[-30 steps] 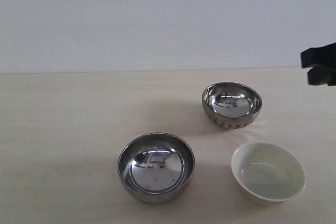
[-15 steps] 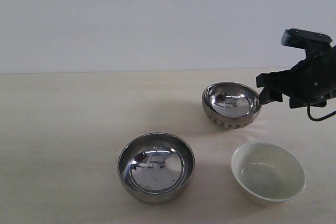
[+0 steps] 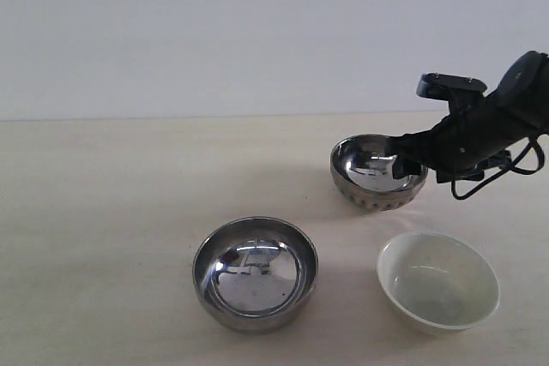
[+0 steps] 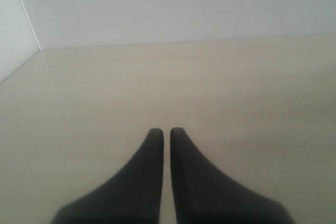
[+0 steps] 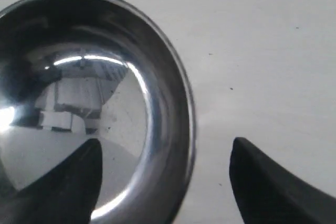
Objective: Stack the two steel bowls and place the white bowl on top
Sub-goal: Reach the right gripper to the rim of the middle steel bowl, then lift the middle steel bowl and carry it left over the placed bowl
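Observation:
Two steel bowls stand apart on the table: one with a dimpled band point(image 3: 371, 176) at the back right, a plain one point(image 3: 255, 273) at the front centre. The white bowl point(image 3: 438, 281) sits at the front right, empty. My right gripper point(image 3: 410, 160) is open and straddles the right rim of the dimpled steel bowl point(image 5: 94, 103), one finger inside the bowl, the other outside over the table. My left gripper point(image 4: 166, 130) is shut on nothing, above bare table; it is out of the exterior view.
The cream tabletop point(image 3: 120, 212) runs back to a plain white wall point(image 3: 214, 32). In the left wrist view a wall corner point(image 4: 23, 14) stands at the table's far edge.
My right arm has come in from the right edge to the dimpled steel bowl, and its jaws have opened wide around the rim. The bowls have not moved.

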`<state>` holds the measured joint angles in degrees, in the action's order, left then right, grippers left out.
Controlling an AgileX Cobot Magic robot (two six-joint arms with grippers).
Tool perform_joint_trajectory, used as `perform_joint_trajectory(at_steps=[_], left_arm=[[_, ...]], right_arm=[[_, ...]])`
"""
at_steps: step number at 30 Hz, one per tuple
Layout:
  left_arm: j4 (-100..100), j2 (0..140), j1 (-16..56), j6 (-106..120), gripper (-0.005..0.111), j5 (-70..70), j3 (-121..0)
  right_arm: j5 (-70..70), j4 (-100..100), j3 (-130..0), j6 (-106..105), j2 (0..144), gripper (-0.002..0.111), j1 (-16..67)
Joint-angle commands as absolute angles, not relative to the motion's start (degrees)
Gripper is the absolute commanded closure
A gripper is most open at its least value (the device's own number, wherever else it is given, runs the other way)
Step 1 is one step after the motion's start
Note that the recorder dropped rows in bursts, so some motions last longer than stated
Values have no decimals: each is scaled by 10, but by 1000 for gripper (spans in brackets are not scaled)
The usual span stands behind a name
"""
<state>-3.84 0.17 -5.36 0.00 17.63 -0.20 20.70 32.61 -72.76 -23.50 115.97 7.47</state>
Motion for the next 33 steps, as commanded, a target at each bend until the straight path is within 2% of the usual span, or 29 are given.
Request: perform_joint_trajectory(at_steps=[1,3,7,18,28,33], left_arm=[[-35,0,-56,-5,103,176,0],[-35,0,-56,-5,103,176,0],[-35,0,-56,-5,103,176,0],[-35,0,-56,-5,103,176,0],[-35,0,-56,-5,103,176,0],[-35,0,-56,-5,103,176,0]], right_arm=[[186,329,-748,-239,1185,54,92],[186,329,-751,-239,1188,65,91],[191,331,-751,-246,1188,106,91],[236,364,-751,-250,1135,108,91],[363,414,-751,-289,1035,108,93],[419,414,-746,-288,1017,108,122]])
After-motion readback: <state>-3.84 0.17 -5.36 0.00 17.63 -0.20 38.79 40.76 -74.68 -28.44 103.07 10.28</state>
